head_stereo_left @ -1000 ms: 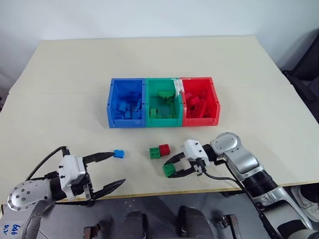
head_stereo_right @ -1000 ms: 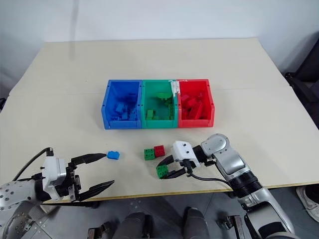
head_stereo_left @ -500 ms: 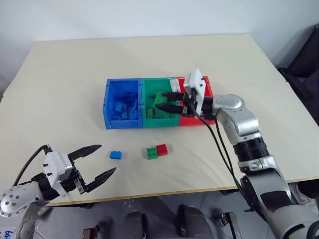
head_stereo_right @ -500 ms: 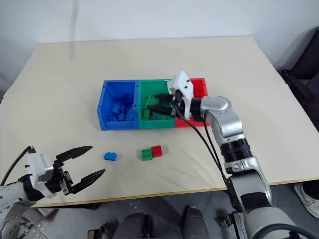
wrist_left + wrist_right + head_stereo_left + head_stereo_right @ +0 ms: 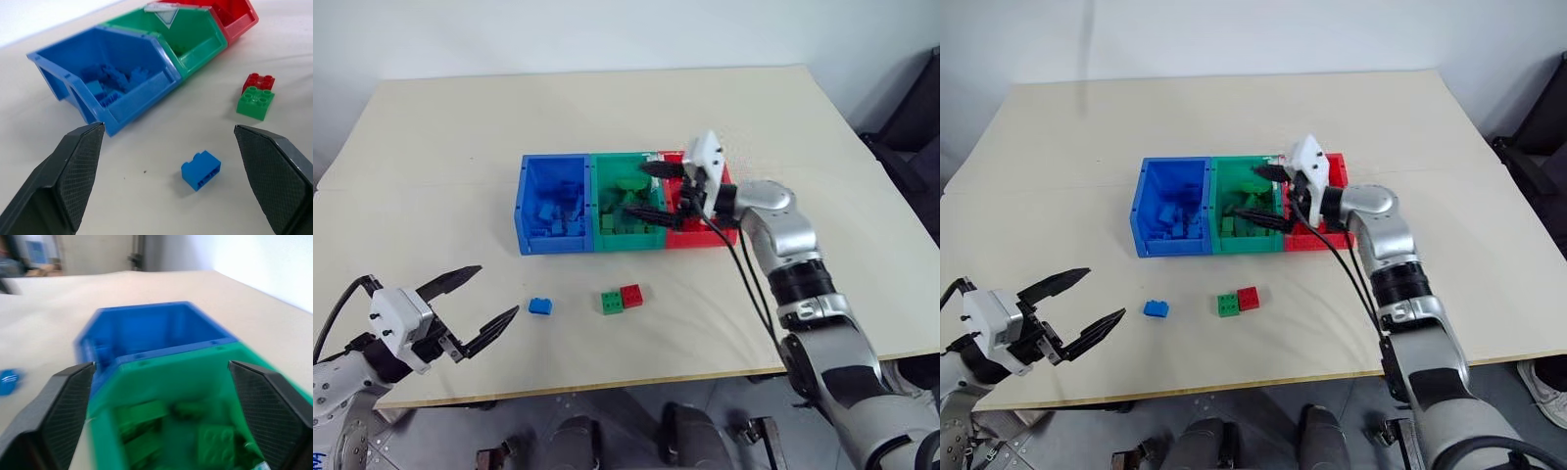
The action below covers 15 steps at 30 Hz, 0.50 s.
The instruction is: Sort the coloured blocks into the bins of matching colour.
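Note:
The three joined bins stand mid-table: blue (image 5: 553,242), green (image 5: 628,240) and red (image 5: 700,238), each with bricks of its own colour inside. My right gripper (image 5: 634,187) hovers over the green bin (image 5: 171,377), open, with nothing between its fingers. On the table in front of the bins lie a blue block (image 5: 541,305) and a green block (image 5: 612,303) touching a red block (image 5: 631,295). My left gripper (image 5: 497,290) is open near the front left edge, apart from the blue block (image 5: 201,170), which lies ahead of it.
The beige table (image 5: 431,176) has bare room on all sides of the bins. Its front edge runs just behind my left gripper. A dark chair (image 5: 911,127) stands off the right side.
My right gripper carried a green block from the table front up over the green bin and opened there; the block has left its fingers. My left gripper drew away from the blue block, to the left.

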### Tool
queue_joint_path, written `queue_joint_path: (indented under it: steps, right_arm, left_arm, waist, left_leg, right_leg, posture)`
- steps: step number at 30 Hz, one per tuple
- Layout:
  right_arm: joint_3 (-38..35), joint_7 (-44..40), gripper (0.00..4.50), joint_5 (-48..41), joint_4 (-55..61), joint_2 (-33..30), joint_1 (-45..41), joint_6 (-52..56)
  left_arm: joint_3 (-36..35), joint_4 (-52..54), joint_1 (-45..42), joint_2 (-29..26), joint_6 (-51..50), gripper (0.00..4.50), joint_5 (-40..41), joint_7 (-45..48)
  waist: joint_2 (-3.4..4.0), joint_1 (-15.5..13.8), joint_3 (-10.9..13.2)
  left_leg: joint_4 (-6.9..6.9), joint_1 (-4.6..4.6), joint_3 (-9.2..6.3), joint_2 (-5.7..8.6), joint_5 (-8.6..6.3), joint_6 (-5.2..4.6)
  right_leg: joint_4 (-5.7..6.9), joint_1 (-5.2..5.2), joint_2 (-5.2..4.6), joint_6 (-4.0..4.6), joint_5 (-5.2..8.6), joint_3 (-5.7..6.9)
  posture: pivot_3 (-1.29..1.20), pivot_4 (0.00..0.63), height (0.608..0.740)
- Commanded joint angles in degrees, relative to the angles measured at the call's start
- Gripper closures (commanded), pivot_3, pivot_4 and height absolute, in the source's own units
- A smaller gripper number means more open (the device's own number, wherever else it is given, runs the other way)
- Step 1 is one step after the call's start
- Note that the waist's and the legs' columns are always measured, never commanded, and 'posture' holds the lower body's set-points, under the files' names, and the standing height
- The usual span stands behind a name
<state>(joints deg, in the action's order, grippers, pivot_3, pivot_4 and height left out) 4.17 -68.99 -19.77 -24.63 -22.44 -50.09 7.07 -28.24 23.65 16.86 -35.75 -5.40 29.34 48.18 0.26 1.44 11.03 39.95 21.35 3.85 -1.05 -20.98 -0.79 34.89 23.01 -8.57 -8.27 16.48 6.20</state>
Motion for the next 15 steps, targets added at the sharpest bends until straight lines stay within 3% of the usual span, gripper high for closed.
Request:
queue_joint_path:
  steps: [1, 9, 15]
  right_arm:
    - [-2.9, -7.8, 0.03, -5.6, 10.8, -5.7, 7.7, 1.6]
    - [-10.8, -9.8, 0.03, -6.9, 20.5, -15.8, 26.4, -3.8]
    - [-17.6, -8.2, 0.03, -4.9, 16.3, -21.2, 35.8, -9.6]
  left_arm:
    - [0.5, -0.5, -0.4, -1.0, -1.3, 0.0, 2.0, 1.4]
    - [9.1, -5.3, -9.5, -2.0, -2.5, 0.0, 0.4, 5.3]
    - [16.7, -8.9, -19.2, -1.4, -2.4, 0.0, -0.9, 7.4]
  waist:
    - [0.0, -0.2, 0.0]
    - [0.01, -0.8, 0.0]
    - [0.01, -1.4, 0.0]
  left_leg:
    - [0.0, 0.0, 0.0, 0.01, -0.01, -0.01]
    - [0.07, -0.16, 0.08, 0.03, -0.04, -0.02]
    - [0.11, -0.21, 0.32, 0.03, -0.02, -0.01]
  right_leg:
    - [0.01, -0.02, -0.01, 0.0, 0.0, 0.03]
    - [-0.15, -0.25, 0.0, -0.06, -0.03, 0.02]
    - [-0.13, -0.29, 0.0, -0.08, -0.04, 0.01]
  posture:
    - [0.0, 0.15, 0.74]
    - [0.0, 0.15, 0.74]
    - [0.0, 0.15, 0.74]
